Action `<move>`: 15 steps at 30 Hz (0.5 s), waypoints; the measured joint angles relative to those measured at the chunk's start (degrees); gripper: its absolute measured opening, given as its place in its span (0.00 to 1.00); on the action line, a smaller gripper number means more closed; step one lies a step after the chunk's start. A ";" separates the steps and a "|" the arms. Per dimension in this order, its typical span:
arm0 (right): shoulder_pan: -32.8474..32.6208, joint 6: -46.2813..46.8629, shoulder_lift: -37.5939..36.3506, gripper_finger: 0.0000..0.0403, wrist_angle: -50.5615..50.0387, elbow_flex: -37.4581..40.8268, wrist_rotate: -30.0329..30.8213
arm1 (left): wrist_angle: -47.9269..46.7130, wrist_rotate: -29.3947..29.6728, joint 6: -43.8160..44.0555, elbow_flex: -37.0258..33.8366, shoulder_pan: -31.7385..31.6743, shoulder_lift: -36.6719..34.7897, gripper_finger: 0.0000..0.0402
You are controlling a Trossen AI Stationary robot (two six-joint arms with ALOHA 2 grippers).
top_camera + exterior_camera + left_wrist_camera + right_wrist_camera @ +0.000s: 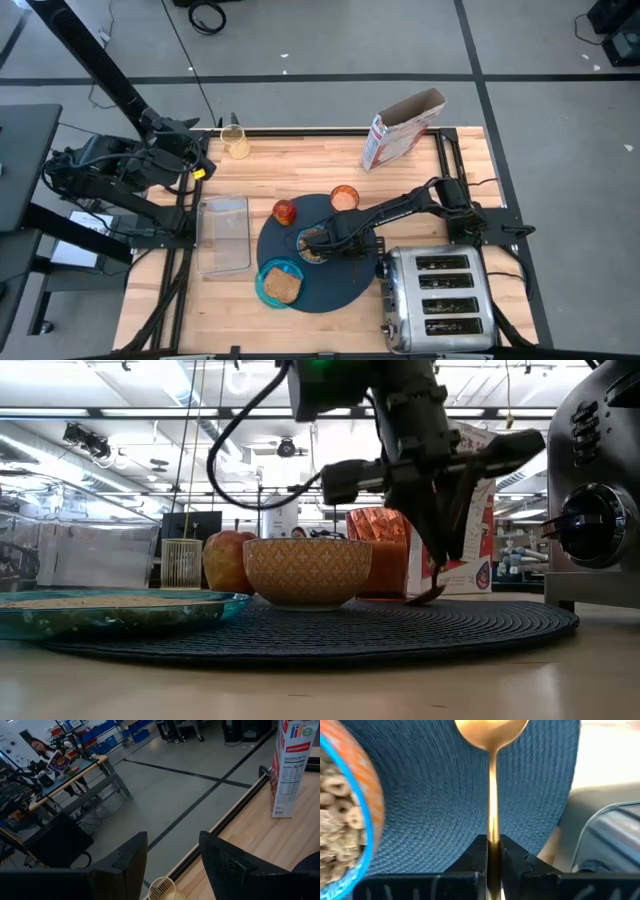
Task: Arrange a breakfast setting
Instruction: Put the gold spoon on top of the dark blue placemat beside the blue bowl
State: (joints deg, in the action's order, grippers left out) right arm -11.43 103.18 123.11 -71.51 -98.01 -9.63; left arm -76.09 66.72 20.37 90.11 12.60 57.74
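Gold slim spoon [491, 780] hangs pinched in the right tool [492, 855], its bowl touching the dark-blue round woven mat [345, 285] beside the small patterned cereal bowl [307, 571]; left tool [172, 865] waits half-open off the surface

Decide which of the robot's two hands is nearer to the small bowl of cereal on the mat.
The right. The right hand, shut on the gold spoon, sits just beside the bowl over the mat. The left hand waits open near the table's far left edge, well away.
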 joint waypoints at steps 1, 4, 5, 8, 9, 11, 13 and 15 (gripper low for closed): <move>0.13 -0.28 0.00 0.08 0.81 0.53 -0.87 | 0.00 0.00 -0.01 0.00 -0.02 0.00 0.46; 0.60 -1.24 0.00 0.09 3.53 1.98 -2.01 | 0.00 0.00 0.01 0.00 0.00 0.00 0.46; 0.71 -1.54 0.00 0.09 3.83 2.47 -2.17 | 0.00 0.00 0.01 0.00 0.00 0.00 0.46; 1.11 -2.79 0.00 0.09 4.84 3.75 -2.63 | 0.00 0.00 0.01 0.00 -0.01 0.00 0.46; 1.23 -3.08 0.00 0.08 5.23 4.18 -2.98 | 0.01 0.00 0.01 0.00 0.00 0.00 0.46; 1.48 -4.03 0.00 0.09 6.17 4.98 -3.45 | 0.02 -0.01 0.03 0.00 -0.01 0.00 0.46; 1.69 -4.39 0.00 0.08 7.59 5.82 -3.53 | 0.02 0.00 0.01 0.00 0.00 0.00 0.46; 1.80 -5.31 0.00 0.08 8.69 6.39 -3.56 | 0.01 0.00 -0.01 0.00 -0.01 0.00 0.46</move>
State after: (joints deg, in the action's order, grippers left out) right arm -9.63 97.87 123.11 -62.82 -91.62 -13.19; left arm -76.08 66.72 20.36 90.11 12.59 57.74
